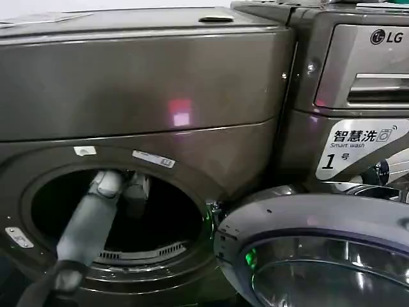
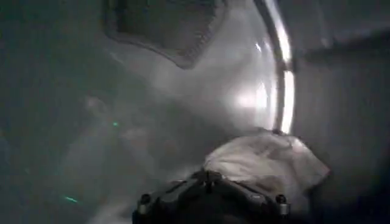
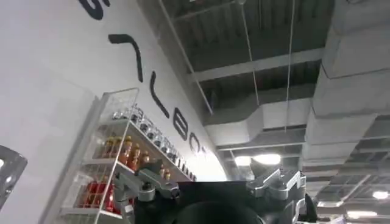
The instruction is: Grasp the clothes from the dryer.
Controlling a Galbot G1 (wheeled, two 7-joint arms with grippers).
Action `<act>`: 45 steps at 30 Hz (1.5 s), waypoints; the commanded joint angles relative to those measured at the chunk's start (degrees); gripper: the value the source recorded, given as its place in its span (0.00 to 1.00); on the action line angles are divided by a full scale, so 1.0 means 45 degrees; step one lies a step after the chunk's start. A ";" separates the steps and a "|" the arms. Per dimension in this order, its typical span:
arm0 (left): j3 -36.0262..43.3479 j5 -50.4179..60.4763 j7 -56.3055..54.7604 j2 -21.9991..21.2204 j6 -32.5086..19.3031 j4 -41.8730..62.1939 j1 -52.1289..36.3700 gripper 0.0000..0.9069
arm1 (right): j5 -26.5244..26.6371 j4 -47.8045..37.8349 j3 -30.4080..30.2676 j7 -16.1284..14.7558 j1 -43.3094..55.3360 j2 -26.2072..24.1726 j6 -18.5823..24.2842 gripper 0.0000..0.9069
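The dryer [image 1: 128,83] is the bronze-grey machine on the left, and its round porthole [image 1: 45,185] is open. My left arm reaches through it, and my left gripper [image 1: 135,195] is deep in the dark drum. In the left wrist view a bunched white piece of clothes [image 2: 262,161] lies against the drum wall [image 2: 183,91]. The left gripper [image 2: 208,176] has its fingers together at the edge of that cloth. My right gripper [image 3: 213,182] points up at a ceiling, away from the dryer, with its fingers spread and nothing between them.
The dryer's round glass door [image 1: 319,256] hangs open at the lower right, close beside the porthole. The LG-badged machine [image 1: 358,64] with a "Smart wash" label stands to the right. A shelf of bottles [image 3: 116,158] shows in the right wrist view.
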 commanded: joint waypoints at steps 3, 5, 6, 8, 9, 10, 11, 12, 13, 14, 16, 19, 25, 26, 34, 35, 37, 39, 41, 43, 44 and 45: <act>-0.1682 -0.2819 -0.4452 -0.1639 -0.0513 -0.2247 0.1756 0.00 | -0.0747 0.0010 -0.0074 0.0111 0.0060 -0.0017 -0.0027 1.00; -0.1904 -0.3119 -0.5149 -0.1932 -0.1236 -0.2602 0.2142 0.00 | -0.1159 0.0015 -0.0125 0.0180 0.0070 -0.0050 0.0039 1.00; -0.2059 -0.3171 -0.5361 -0.2033 -0.1484 -0.2783 0.2255 0.00 | -0.1211 0.0004 -0.0118 0.0157 0.0074 -0.0067 0.0067 1.00; -0.2282 -0.3503 -0.5613 -0.2279 -0.1676 -0.3351 0.2764 0.00 | -0.1331 0.0015 -0.0042 0.0112 0.0067 -0.0105 0.0036 1.00; -0.2383 -0.3481 -0.5711 -0.2360 -0.1800 -0.3553 0.2953 0.00 | -0.1422 0.0016 -0.0034 0.0102 0.0062 -0.0119 0.0049 1.00; -0.2513 -0.3353 -0.5803 -0.2503 -0.1897 -0.3778 0.3316 0.00 | -0.1431 0.0008 -0.0011 0.0034 0.0068 -0.0131 0.0169 1.00; -0.2665 -0.3265 -0.5886 -0.2597 -0.2002 -0.3897 0.3476 0.00 | -0.1385 0.0000 0.0020 -0.0025 0.0100 -0.0136 0.0142 1.00; -0.2792 -0.3281 -0.5882 -0.2676 -0.1991 -0.4053 0.3702 0.00 | -0.1273 0.0002 0.0061 -0.0152 0.0124 -0.0123 0.0085 1.00; -0.2850 -0.3297 -0.5895 -0.2720 -0.2053 -0.4201 0.3912 0.00 | -0.1186 0.0001 0.0052 -0.0150 0.0119 -0.0128 0.0132 1.00; -0.2853 -0.3285 -0.5870 -0.2733 -0.2071 -0.4280 0.4023 0.00 | -0.1029 0.0015 0.0012 -0.0107 0.0102 -0.0132 0.0308 1.00; -0.2869 -0.3296 -0.5884 -0.2782 -0.2134 -0.4537 0.4174 0.00 | -0.0986 0.0032 -0.0013 -0.0060 0.0102 -0.0164 0.0445 1.00; -0.2852 -0.3326 -0.5882 -0.2745 -0.2071 -0.4907 0.4320 0.00 | -0.0990 0.0014 0.0018 -0.0066 0.0049 -0.0151 0.0494 1.00; -0.2816 -0.3436 -0.5857 -0.2524 -0.1819 -0.5436 0.4663 0.00 | -0.0867 0.0010 0.0052 -0.0026 0.0013 -0.0242 0.0509 1.00; -0.2806 -0.3417 -0.5838 -0.2486 -0.1818 -0.5307 0.4643 0.00 | -0.0797 0.0046 0.0046 -0.0021 0.0006 -0.0254 0.0506 1.00; -0.2794 -0.3439 -0.5795 -0.2473 -0.1737 -0.5010 0.4451 0.00 | -0.0607 0.0155 0.0260 -0.0125 -0.0095 -0.0273 0.0330 1.00; -0.2800 -0.3453 -0.5794 -0.2494 -0.1723 -0.5008 0.4424 0.00 | -0.0608 0.0153 0.0273 -0.0128 -0.0099 -0.0271 0.0329 1.00; -0.2786 -0.3439 -0.5719 -0.2487 -0.1712 -0.4944 0.4381 0.00 | -0.0598 0.0165 0.0306 -0.0134 -0.0100 -0.0255 0.0322 1.00; -0.2796 -0.3416 -0.5683 -0.2464 -0.1748 -0.4813 0.4331 0.00 | -0.0594 0.0178 0.0323 -0.0130 -0.0107 -0.0234 0.0313 1.00; -0.2824 -0.3450 -0.5673 -0.2452 -0.1763 -0.4807 0.4298 0.00 | -0.0596 0.0171 0.0380 -0.0141 -0.0131 -0.0222 0.0288 1.00; -0.2828 -0.3449 -0.5662 -0.2454 -0.1763 -0.4782 0.4234 0.00 | -0.0596 0.0180 0.0392 -0.0138 -0.0137 -0.0225 0.0264 1.00; -0.2829 -0.3448 -0.5663 -0.2462 -0.1763 -0.4766 0.4207 0.00 | -0.0596 0.0189 0.0390 -0.0137 -0.0138 -0.0223 0.0258 1.00; -0.2833 -0.3454 -0.5661 -0.2476 -0.1766 -0.4757 0.4174 0.00 | -0.0598 0.0186 0.0388 -0.0137 -0.0138 -0.0219 0.0257 1.00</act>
